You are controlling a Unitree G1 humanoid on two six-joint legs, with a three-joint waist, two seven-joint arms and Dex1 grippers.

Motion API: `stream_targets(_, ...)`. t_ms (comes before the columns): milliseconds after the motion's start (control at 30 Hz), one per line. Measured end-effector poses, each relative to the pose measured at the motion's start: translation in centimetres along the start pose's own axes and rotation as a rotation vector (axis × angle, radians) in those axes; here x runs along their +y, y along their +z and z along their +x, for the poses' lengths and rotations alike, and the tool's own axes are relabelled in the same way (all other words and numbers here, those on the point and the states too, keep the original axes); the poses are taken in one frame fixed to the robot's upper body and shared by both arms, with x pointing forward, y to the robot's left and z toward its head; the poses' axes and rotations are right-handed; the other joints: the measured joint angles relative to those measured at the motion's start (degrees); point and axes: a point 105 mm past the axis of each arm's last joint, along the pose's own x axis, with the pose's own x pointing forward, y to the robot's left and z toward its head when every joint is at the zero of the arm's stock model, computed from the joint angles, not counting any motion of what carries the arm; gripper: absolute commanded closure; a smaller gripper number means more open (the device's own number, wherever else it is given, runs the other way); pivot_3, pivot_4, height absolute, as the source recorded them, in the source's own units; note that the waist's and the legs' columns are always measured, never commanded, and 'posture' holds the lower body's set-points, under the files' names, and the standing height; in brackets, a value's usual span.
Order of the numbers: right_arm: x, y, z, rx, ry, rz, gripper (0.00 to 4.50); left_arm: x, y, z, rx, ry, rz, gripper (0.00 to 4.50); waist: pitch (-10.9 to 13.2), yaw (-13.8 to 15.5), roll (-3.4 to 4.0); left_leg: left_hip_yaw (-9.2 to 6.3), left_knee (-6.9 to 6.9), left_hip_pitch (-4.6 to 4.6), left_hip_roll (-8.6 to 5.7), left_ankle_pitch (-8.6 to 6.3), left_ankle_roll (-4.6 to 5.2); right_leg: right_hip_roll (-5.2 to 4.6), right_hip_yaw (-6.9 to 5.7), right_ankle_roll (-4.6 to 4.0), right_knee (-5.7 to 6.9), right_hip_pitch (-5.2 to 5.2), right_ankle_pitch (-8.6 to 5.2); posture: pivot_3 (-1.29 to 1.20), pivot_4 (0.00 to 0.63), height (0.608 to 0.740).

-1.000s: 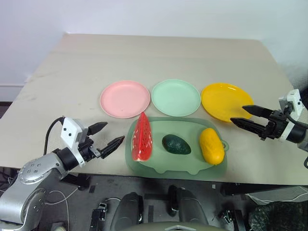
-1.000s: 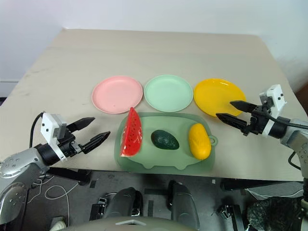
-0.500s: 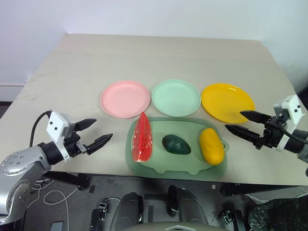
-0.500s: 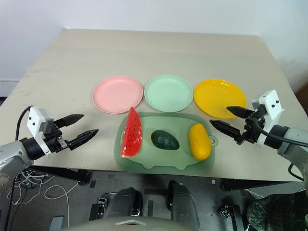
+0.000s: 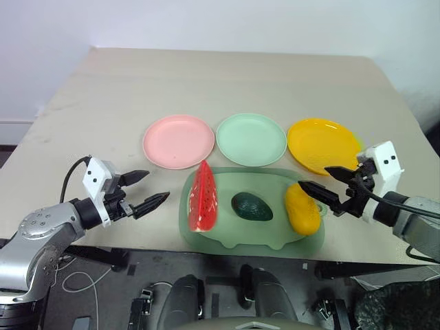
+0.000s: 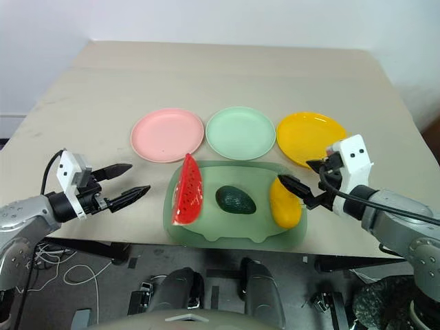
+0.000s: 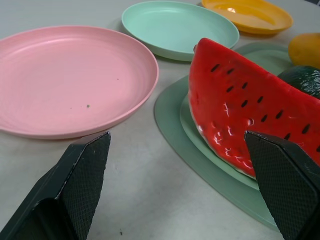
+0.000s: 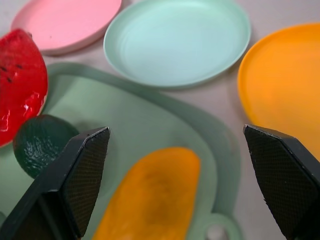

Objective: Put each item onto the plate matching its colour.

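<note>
- 3 round plastic plates sat in a row on the beige bench (image 5: 103, 103): pink plate (image 5: 179, 141), mint green plate (image 5: 251, 139), yellow-orange plate (image 5: 323, 144).
- Translucent green tray (image 5: 227, 234) lay just in front, holding the red watermelon wedge with green rind (image 5: 203, 197), dark green avocado (image 5: 251, 206) and yellow oval mango (image 5: 302, 208).
- Left gripper (image 5: 147, 191) was beside the tray's watermelon end, fingers spread, empty.
- Right gripper (image 5: 320, 181) hovered just over the mango, fingers spread, holding nothing.
</note>
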Motion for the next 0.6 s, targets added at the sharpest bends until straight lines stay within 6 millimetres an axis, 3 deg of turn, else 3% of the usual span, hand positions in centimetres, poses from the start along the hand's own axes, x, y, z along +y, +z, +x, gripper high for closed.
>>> stream_targets(400, 1.4, -2.9, 1.0, 0.157, -0.025, 0.070, 0.00, -0.1, -0.1, 0.2, -0.011, 0.009, -0.011, 0.02, 0.00, -0.11, 0.00, 0.00, 0.00, 0.02, 0.01, 0.00, 0.00, 0.01, 0.01, 0.00, 0.01, 0.00, 0.00, 0.00, 0.150, 0.740)
stream_targets(600, 1.1, -4.9, 2.1, 0.252, -0.072, 0.083, 0.00, -0.2, 0.1, 0.4, -0.024, 0.014, -0.013, 0.02, -0.01, -0.09, -0.01, 0.00, 0.00, 0.00, 0.00, 0.00, 0.00, 0.01, 0.01, 0.01, 0.00, 0.00, 0.00, 0.00, 0.150, 0.740)
